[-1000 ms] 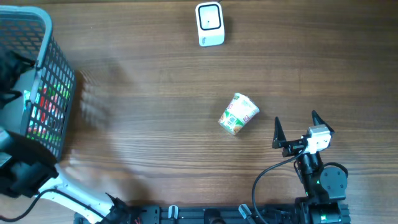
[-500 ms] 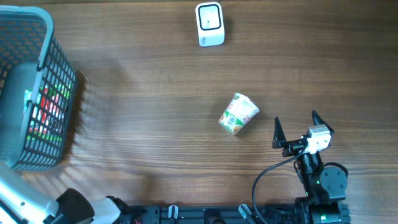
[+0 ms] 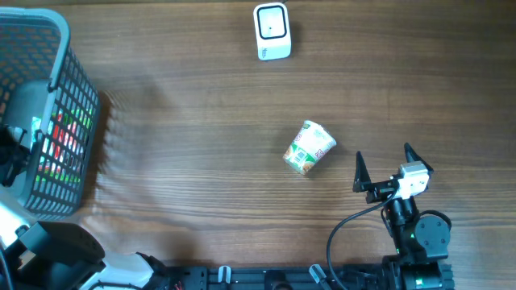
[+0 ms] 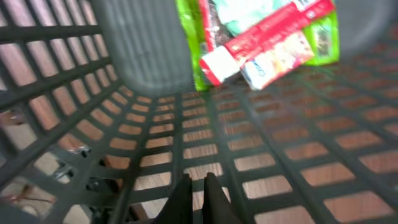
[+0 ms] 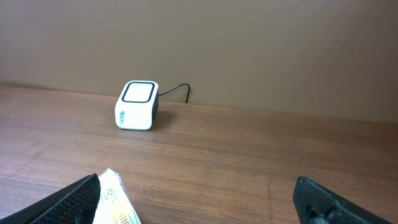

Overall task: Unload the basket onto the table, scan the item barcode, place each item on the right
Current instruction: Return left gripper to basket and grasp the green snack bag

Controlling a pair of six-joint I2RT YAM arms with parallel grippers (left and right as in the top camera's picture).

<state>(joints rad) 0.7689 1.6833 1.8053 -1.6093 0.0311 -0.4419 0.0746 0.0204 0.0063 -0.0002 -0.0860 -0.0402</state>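
Wood table (image 3: 177, 97): cup (image 3: 309, 147) lies on its side mid-table, near right gripper (image 3: 383, 155), whose jaws are wide apart and empty. Scanner (image 3: 272, 31) at far edge. Left gripper (image 4: 198, 196) inside basket (image 3: 76, 105), jaws together, snack packets (image 4: 267, 37) beyond.

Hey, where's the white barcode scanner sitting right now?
In the overhead view the white box-shaped barcode scanner sits at the wooden table's far edge, near the middle, beyond the tipped green-and-white cup and well right of the grey mesh basket.

Overhead top-down, L wrist cam inside basket (image 4: 143, 50), R wrist faces scanner (image 5: 137, 104)
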